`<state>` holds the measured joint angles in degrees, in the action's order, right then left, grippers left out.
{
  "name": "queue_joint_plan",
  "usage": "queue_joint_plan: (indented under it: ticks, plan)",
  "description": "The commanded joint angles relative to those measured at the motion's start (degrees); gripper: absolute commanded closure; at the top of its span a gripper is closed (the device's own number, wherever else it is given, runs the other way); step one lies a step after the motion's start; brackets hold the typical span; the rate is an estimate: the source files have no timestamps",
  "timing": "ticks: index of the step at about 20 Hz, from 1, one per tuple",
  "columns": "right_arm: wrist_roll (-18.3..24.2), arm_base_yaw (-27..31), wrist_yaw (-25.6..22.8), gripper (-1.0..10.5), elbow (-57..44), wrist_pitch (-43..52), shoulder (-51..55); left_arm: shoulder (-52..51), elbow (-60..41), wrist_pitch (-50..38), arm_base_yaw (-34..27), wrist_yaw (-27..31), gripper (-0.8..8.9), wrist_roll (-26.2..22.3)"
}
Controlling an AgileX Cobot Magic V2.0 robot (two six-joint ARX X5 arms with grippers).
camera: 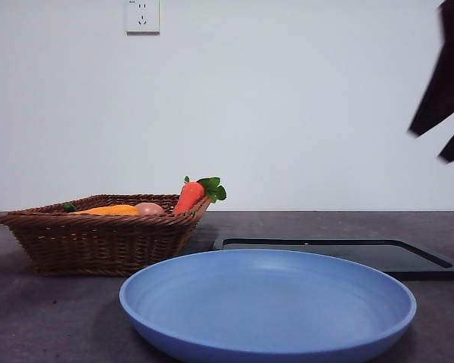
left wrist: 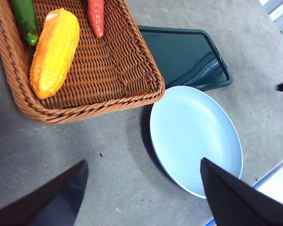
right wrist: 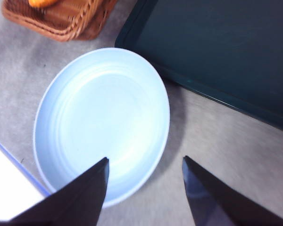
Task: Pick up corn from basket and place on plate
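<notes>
The corn [left wrist: 54, 52], a yellow-orange cob, lies in the brown wicker basket [left wrist: 132, 70] beside a red carrot [left wrist: 96, 16]. In the front view only the corn's [camera: 110, 209] top shows above the basket's [camera: 98, 242] rim. The light-blue plate [camera: 268, 302] sits empty in front, right of the basket. My left gripper [left wrist: 141, 188] hangs open and empty above the bare table between basket and plate [left wrist: 195, 139]. My right gripper [right wrist: 145, 162] is open and empty, high over the plate's [right wrist: 101, 122] edge on the tray side. A dark arm tip [camera: 446, 83] shows at the top right.
A flat black tray [camera: 340, 253] lies behind the plate to the right. The basket also holds a green pepper [left wrist: 24, 19] and a small brownish egg-like item [camera: 149, 208]. The carrot [camera: 189, 195] leans on the basket's right rim.
</notes>
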<state>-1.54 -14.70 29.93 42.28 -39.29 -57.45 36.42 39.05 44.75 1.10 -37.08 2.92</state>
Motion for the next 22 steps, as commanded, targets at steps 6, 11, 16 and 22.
queue_joint_plan:
  ticks: [6,11,16,22]
  plan:
    - [-1.05,-4.39,0.0,7.0,1.03,10.82,-18.18,0.39,1.14,-0.68,0.11,-0.22,4.25,0.15]
    - [-1.07,-5.97,-0.04,7.0,1.03,14.93,-26.05,0.39,1.14,-0.7,0.11,-0.22,4.25,0.15]
    - [-1.07,-6.29,-0.04,8.1,1.03,15.82,-29.4,0.72,1.14,-0.76,0.11,-0.22,4.25,0.15]
    - [-1.51,-6.56,0.0,9.4,1.03,16.26,-29.73,1.09,1.14,-0.83,0.11,-0.22,4.25,0.15]
